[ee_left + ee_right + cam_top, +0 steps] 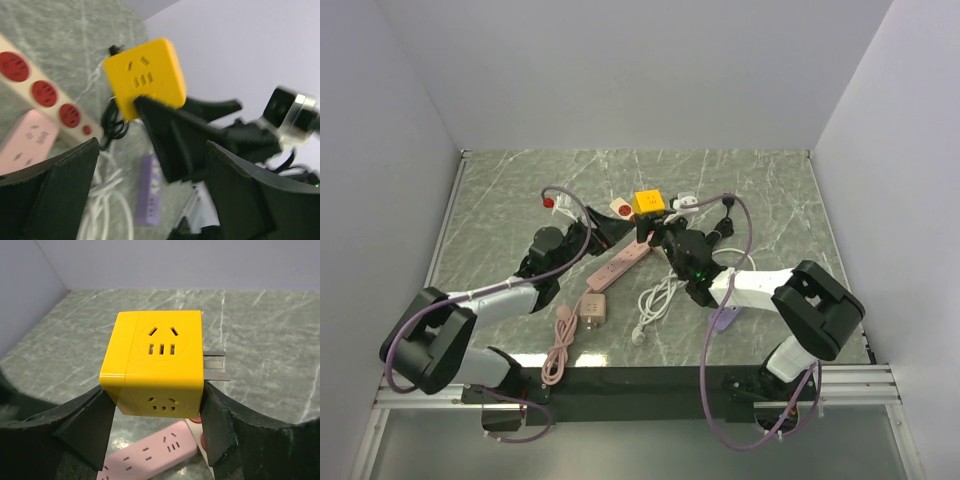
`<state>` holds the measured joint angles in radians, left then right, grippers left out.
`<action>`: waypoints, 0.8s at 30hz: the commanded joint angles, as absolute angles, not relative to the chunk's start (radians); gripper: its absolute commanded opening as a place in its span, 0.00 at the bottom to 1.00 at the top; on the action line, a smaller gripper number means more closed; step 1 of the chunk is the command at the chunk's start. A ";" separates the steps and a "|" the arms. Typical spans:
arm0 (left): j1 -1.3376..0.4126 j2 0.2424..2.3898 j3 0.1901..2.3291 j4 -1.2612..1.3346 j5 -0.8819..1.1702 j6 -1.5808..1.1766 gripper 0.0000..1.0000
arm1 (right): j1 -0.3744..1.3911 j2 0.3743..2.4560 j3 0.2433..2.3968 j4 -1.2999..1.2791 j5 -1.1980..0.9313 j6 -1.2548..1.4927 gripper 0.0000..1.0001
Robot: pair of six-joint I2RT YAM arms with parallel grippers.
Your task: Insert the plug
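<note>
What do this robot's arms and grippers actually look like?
The left arm and right arm have chunky black joints, white links and loose mauve cables. The left gripper and right gripper are black, each with two broad wedge-shaped fingers.

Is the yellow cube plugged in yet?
Not yet. The right hand holds the plug in the air, its metal prongs bare and pointing sideways, above the pink strip.

The top camera looked steeply down from above and behind the arm bases at 6 o'clock, far enough off to take in the whole grey-green marbled stone bench (520, 190). The right wrist camera faced about 11 o'clock, very near the bright-yellow cube-shaped plug (155, 367). The left wrist camera faced about 2 o'clock, slightly farther off. All three views shared that plug.
</note>
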<state>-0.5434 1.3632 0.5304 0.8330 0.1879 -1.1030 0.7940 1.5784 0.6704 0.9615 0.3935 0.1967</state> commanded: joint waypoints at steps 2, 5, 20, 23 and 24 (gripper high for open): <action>-0.522 1.231 0.437 0.841 0.112 -0.959 0.94 | 0.697 1.470 0.732 0.817 0.216 0.281 0.00; -0.500 1.134 0.407 0.867 0.087 -0.804 0.95 | 0.585 1.416 0.762 0.694 -0.037 0.365 0.00; -0.480 1.074 0.503 0.850 0.615 -0.025 0.95 | 0.327 1.422 0.756 0.918 -0.916 1.005 0.00; -0.480 1.048 0.494 0.842 0.646 0.054 0.95 | 0.325 1.434 0.718 1.060 -0.963 1.153 0.00; -0.482 1.045 0.489 0.856 0.681 0.073 0.95 | 0.324 1.437 0.704 1.119 -0.974 1.187 0.00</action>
